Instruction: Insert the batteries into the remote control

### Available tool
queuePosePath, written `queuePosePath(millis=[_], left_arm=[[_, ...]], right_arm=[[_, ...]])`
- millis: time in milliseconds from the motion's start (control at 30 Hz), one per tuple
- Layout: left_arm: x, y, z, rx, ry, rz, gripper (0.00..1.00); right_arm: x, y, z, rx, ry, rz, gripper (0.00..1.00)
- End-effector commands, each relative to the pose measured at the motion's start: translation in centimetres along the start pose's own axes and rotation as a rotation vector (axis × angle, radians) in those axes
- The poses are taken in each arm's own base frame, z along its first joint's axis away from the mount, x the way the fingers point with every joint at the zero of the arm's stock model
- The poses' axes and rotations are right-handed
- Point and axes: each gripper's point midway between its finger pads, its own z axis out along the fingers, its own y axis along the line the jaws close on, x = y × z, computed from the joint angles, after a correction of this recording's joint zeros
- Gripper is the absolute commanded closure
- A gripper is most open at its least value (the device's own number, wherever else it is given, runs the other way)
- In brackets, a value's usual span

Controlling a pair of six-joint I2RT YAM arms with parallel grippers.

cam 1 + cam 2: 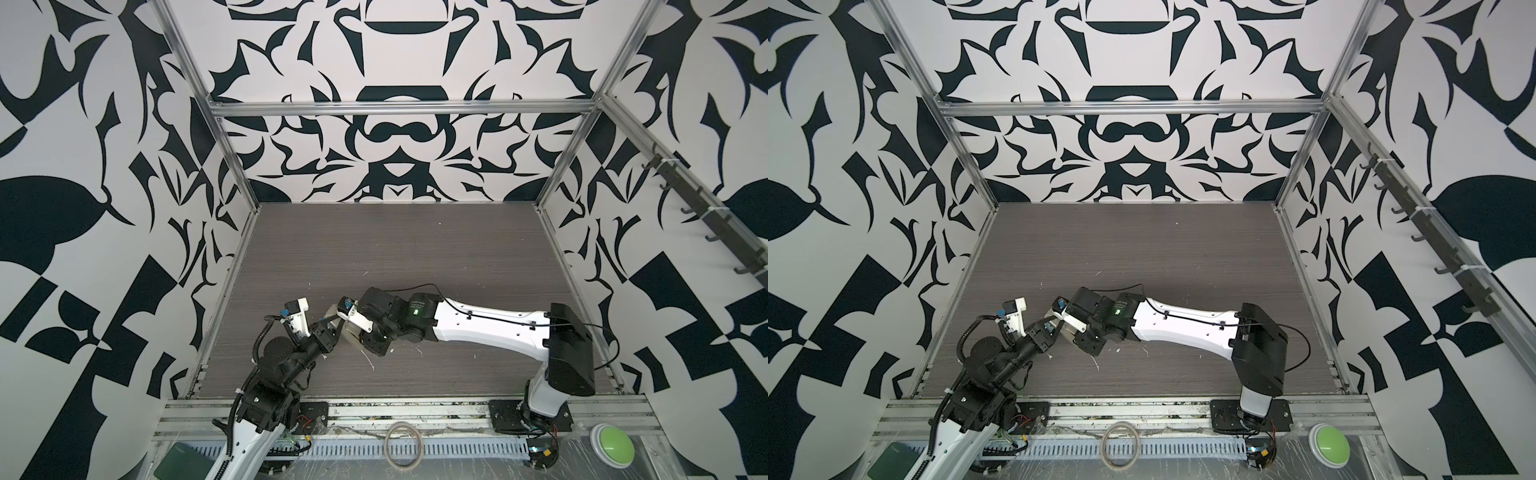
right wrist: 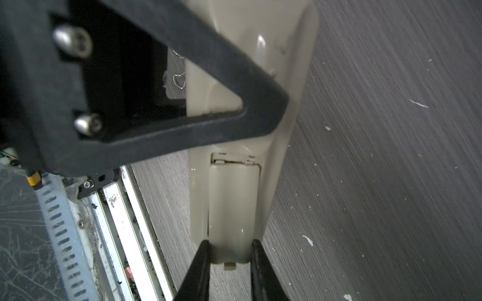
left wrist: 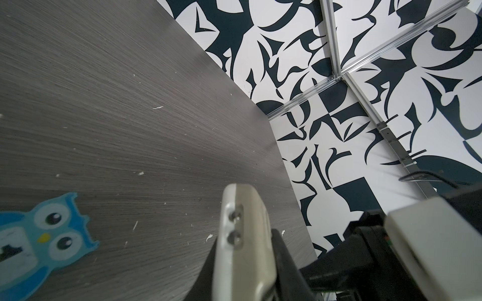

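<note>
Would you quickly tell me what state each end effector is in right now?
Left end effector: closed, holding the remote control.
Right end effector: closed, holding the remote control's battery cover.

No lettering can be read in any view: the faint pale mark on the dark green pad [image 1: 183, 459] and the small label [image 1: 417, 300] on the right arm's black joint [image 1: 426, 318] are too blurred, and the remote control [image 2: 234, 195] shows none on its back.
</note>
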Motion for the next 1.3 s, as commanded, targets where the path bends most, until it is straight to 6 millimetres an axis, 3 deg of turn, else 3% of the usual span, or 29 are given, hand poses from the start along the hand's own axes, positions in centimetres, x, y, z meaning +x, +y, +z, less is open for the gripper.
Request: queuePosePath(millis=[0, 700, 1267], left_arm=[[2.5, 2.6, 0.2, -0.065, 0.083, -0.031, 1.0], [2.5, 2.5, 0.2, -0.061, 0.082, -0.03, 1.0], [2.4, 2.5, 0.2, -0.063, 0.081, -0.029, 1.0]], right_arm=[[-2.6, 0.8, -1.1, -0.023, -0.079, 0.007, 1.0], [-3.2, 1.1, -0.6, -0.046, -0.083, 0.029, 1.0], [-2.3, -0.7, -0.3, 0.059, -0.032, 0.03, 1.0]])
